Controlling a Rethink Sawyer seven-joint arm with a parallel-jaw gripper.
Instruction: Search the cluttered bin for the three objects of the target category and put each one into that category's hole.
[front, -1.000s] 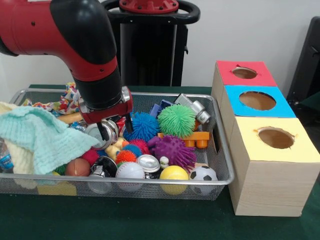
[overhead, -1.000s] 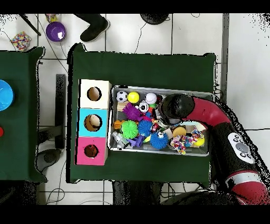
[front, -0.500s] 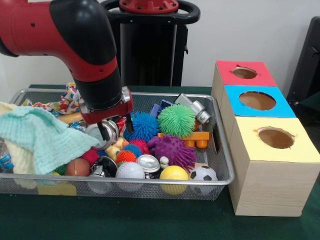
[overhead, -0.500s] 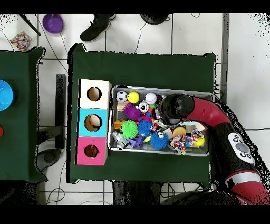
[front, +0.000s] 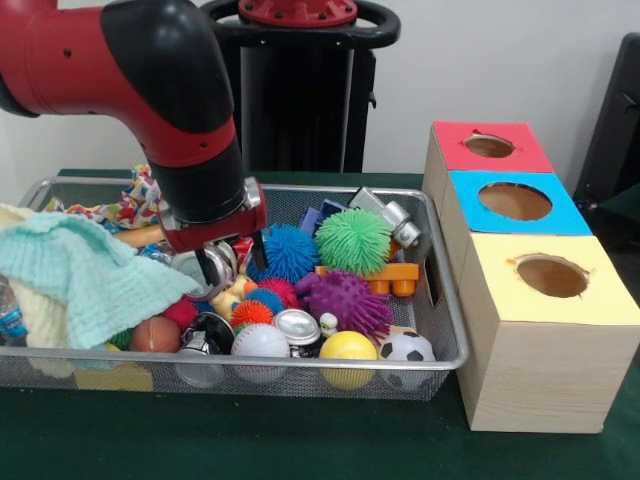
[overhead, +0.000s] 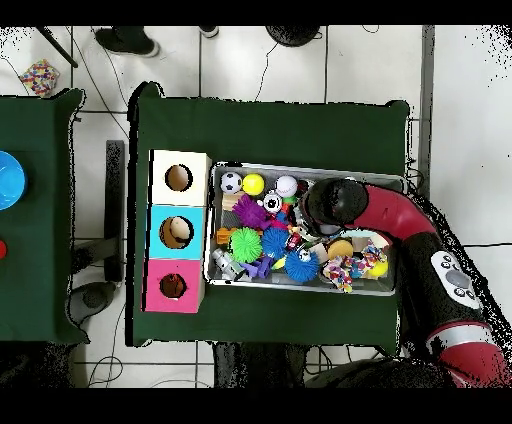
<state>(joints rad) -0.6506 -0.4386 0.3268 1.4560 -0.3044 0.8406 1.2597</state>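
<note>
Our tool (front: 232, 262) hangs low in the wire bin (front: 445, 300), its two black fingers wide apart astride a silvery can (front: 200, 268) at the bin's nine o'clock, with nothing held. We judge cans the likely target. We should seat both fingers around the can before closing, then lift straight, clear of the mint cloth (front: 80, 270).
</note>
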